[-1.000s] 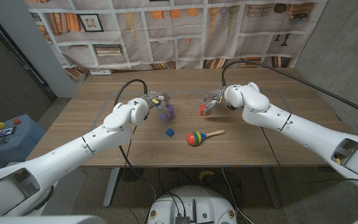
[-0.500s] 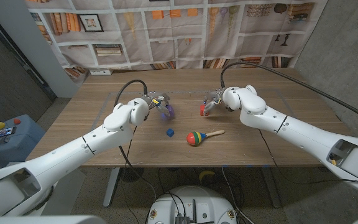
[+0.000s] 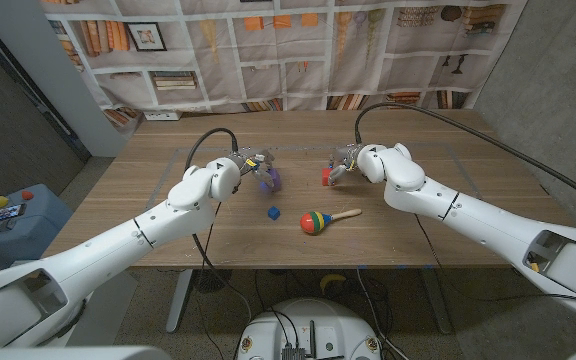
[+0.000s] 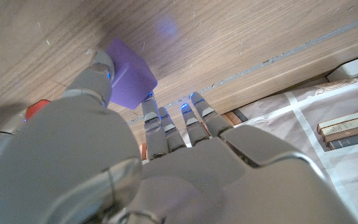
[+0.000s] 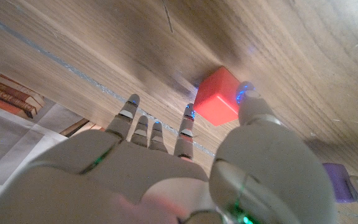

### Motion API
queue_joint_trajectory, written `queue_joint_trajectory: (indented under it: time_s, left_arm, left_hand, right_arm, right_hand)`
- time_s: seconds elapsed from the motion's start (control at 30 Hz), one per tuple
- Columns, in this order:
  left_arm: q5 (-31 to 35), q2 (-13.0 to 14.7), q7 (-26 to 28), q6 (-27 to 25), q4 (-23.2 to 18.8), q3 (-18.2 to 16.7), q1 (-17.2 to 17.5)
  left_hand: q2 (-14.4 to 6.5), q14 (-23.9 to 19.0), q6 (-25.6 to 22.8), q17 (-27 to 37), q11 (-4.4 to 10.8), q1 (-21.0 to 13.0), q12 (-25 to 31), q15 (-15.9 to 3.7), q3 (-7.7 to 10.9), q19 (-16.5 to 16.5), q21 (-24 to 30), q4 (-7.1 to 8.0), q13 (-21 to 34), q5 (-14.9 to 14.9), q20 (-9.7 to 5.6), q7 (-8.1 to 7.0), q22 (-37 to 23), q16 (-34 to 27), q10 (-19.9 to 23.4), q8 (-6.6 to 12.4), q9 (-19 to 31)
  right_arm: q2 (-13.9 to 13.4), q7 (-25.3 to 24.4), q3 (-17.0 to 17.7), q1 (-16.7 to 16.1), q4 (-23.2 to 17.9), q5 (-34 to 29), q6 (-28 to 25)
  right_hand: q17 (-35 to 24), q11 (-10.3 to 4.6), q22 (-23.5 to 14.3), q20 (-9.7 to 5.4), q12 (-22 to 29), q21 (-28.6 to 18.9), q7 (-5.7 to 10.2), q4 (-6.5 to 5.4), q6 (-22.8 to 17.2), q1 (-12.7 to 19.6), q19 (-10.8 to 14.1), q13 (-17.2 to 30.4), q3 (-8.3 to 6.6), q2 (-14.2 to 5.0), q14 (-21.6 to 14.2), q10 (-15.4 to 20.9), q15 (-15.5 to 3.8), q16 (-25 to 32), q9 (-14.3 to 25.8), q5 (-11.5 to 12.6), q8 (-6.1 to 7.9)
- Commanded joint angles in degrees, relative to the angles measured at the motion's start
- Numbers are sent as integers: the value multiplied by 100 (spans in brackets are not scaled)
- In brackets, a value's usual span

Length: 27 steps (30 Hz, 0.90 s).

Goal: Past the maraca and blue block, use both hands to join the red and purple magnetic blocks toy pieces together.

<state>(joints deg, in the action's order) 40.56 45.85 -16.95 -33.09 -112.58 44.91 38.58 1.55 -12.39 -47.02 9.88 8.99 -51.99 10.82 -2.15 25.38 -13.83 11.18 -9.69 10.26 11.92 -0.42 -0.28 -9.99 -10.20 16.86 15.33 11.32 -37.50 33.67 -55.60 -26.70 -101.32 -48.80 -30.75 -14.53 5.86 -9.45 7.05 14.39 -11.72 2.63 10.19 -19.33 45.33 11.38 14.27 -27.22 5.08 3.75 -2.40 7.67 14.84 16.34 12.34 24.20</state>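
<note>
My left hand (image 3: 254, 166) pinches the purple block (image 3: 268, 179) between thumb and a finger, close to the tabletop; the left wrist view shows the purple block (image 4: 129, 81) at the tips of my left hand (image 4: 135, 155). My right hand (image 3: 345, 161) is open at the red block (image 3: 326, 176), as the right wrist view shows with the red block (image 5: 217, 102) ahead of my right hand (image 5: 166, 168). A gap of bare wood lies between the two blocks. The blue block (image 3: 274, 212) and the striped maraca (image 3: 318, 221) lie nearer to me.
The wooden table (image 3: 168, 215) runs back to a wall hung with a bookshelf-print cloth (image 3: 298, 45). A black cable (image 3: 428, 105) arcs over my right arm. A low blue stand (image 3: 8, 225) with small toys sits on the floor at the left.
My right hand has shifted a little to the left toward the red block. My left hand and the purple block have stayed where they were.
</note>
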Motion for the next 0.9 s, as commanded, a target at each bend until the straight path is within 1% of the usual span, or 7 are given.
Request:
queue_joint_trajectory:
  time_s: [0.03, 0.1, 0.2, 0.37, 0.63, 0.77, 0.9]
  left_arm:
    - [-40, -33, 33, -17, 52, 22, -27]
    - [-40, -35, 34, -15, 66, 31, -39]
    - [-65, -45, 58, 0, 93, 30, -49]
    - [-74, -62, 73, -6, 125, 49, -72]
    - [-96, -80, 75, 2, 154, 81, -102]
    - [-106, -87, 87, 6, 164, 90, -113]
    - [-114, -112, 159, 3, 179, 84, -109]
  left_hand:
    - [-99, 22, -749, 7, 20, -30, 27, -302, -11, 37, 6, 9, 13, 41, -6, -394, -21, -32, -14, 23, 22]
    - [-102, 20, -753, 7, 13, -33, 30, -303, -14, 36, 7, 7, 13, 42, -7, -393, -21, -32, -9, 20, 23]
    - [-106, 21, -754, 7, 17, -36, 32, -298, -16, 37, 7, 6, 13, 43, -4, -393, -21, -32, -4, 15, 24]
    - [-112, 24, -752, 7, 17, -40, 30, -299, -21, 36, 9, 6, 13, 45, -6, -394, -21, -31, -8, 6, 27]
    - [-123, 20, -761, 6, 19, -44, 31, -290, -30, 39, 10, 6, 13, 50, -4, -391, -21, -32, -5, -5, 30]
    - [-127, 22, -765, 6, 18, -46, 29, -289, -35, 36, 12, 5, 13, 51, -4, -397, -21, -31, -11, -10, 32]
    - [-131, 22, -768, 6, 23, -49, 30, -285, -39, 37, 12, 5, 13, 53, -3, -394, -21, -31, -8, -15, 34]
  right_arm:
    - [39, -485, 54, -179, 27, -15, -30]
    - [36, -551, 63, -201, 26, -15, -33]
    - [37, -616, 74, -216, 35, -6, -28]
    - [43, -765, 102, -254, 61, 28, -11]
    - [80, -856, 86, -254, 130, 22, -58]
    - [82, -1010, 108, -302, 130, 31, -81]
    - [78, -1035, 119, -308, 102, 44, -119]
  right_hand:
    - [-17, -11, -21, -28, 52, -3, 10, -6, -321, 109, 121, 33, -27, -19, -113, 167, -36, 60, 54, -98, 200]
    - [-26, -52, -22, -67, 72, -9, 37, -18, -551, 173, 206, 37, -18, -11, -190, 267, -84, 90, 83, -143, 339]
    - [-33, -83, -22, -80, 79, -3, 107, -21, -646, 222, 234, 39, -20, -22, -237, 315, -129, 110, 99, -160, 406]
    - [-53, -178, -23, -137, 108, 4, 239, -28, -1032, 362, 335, 43, -19, -47, -333, 485, -203, 152, 138, -191, 638]
    - [-78, -312, -24, -189, 117, -2, 445, -41, -1359, 487, 461, 43, -19, -100, -437, 609, -291, 202, 118, -203, 808]
    - [-102, -420, -25, -235, 123, -4, 636, -61, -1590, 551, 547, 32, -22, -176, -512, 708, -362, 243, 99, -203, 921]
    - [-122, -468, -26, -273, 146, -4, 683, -76, -1696, 593, 603, 23, -26, -253, -606, 830, -447, 291, 82, -194, 976]
